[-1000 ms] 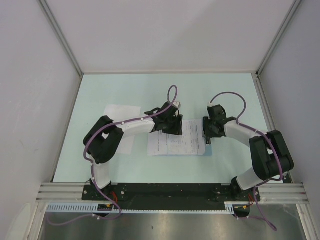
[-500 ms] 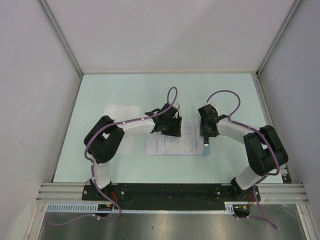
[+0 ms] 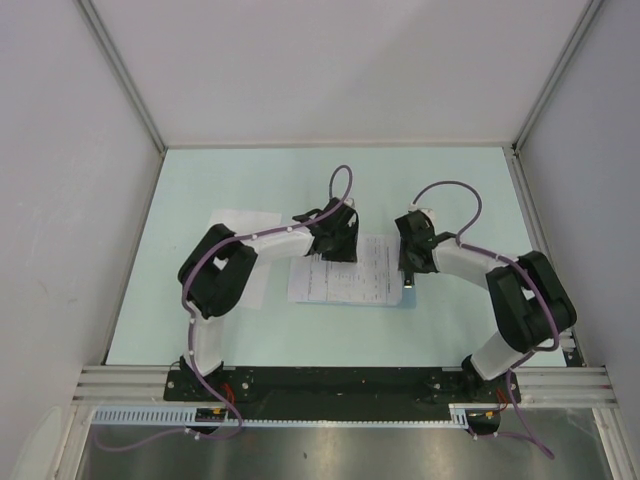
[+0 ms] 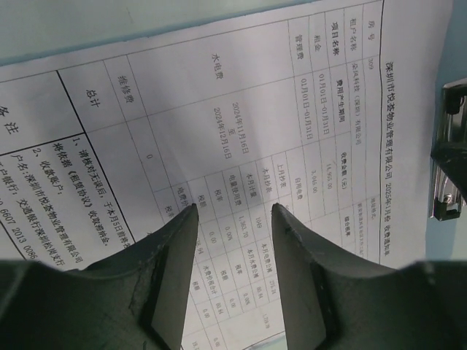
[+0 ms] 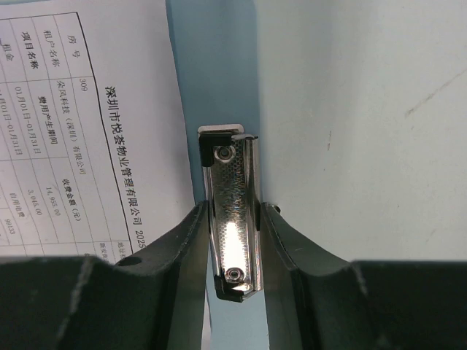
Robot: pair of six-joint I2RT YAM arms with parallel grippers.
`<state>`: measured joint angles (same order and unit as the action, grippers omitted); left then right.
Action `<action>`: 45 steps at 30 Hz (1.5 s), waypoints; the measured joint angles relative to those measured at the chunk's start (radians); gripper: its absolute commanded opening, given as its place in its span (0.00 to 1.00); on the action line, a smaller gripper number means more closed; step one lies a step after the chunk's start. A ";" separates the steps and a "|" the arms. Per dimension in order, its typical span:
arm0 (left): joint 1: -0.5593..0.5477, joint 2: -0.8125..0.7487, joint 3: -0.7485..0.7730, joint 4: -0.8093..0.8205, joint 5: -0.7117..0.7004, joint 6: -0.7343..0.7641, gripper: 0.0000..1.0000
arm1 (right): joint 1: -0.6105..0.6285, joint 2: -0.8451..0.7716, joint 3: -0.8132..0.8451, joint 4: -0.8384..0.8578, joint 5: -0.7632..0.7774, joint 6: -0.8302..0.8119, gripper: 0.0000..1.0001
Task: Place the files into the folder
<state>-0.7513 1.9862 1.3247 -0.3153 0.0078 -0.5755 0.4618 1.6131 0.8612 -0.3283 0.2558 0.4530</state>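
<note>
We see the files (image 3: 350,275) lying printed side up in the middle of the table (image 3: 300,180), overlapping the pale-blue folder (image 5: 211,65). The left gripper (image 4: 235,211) hangs over them, jaws apart, holding nothing. The right gripper (image 5: 233,206) is clenched on the metal clip (image 5: 230,182) at the folder's edge.

The files (image 3: 350,272) are lying flat, print up, overlapping the pale-blue folder (image 5: 211,73), its metal clip (image 5: 232,211) sitting just beside their edge.
</note>
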 measured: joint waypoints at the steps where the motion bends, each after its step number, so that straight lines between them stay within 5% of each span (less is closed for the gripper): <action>1: 0.000 0.003 0.000 0.003 -0.007 -0.001 0.51 | -0.002 -0.008 -0.011 0.012 -0.003 0.000 0.00; 13: 0.001 0.006 -0.001 0.016 -0.016 0.001 0.50 | -0.200 -0.139 -0.216 0.277 -0.360 0.007 0.00; 22: -0.003 0.033 0.031 0.029 -0.003 0.012 0.52 | -0.252 -0.141 -0.270 0.389 -0.468 0.035 0.00; 34: -0.019 0.064 0.060 0.074 0.041 0.008 0.53 | -0.263 -0.146 -0.285 0.411 -0.483 0.051 0.00; 45: -0.027 0.052 0.042 0.090 0.025 -0.003 0.57 | -0.185 -0.181 -0.263 0.286 -0.327 0.080 0.00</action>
<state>-0.7788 2.0380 1.3666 -0.2256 0.0326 -0.5785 0.2771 1.4322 0.5980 -0.0425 -0.0711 0.5327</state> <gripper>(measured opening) 0.564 0.303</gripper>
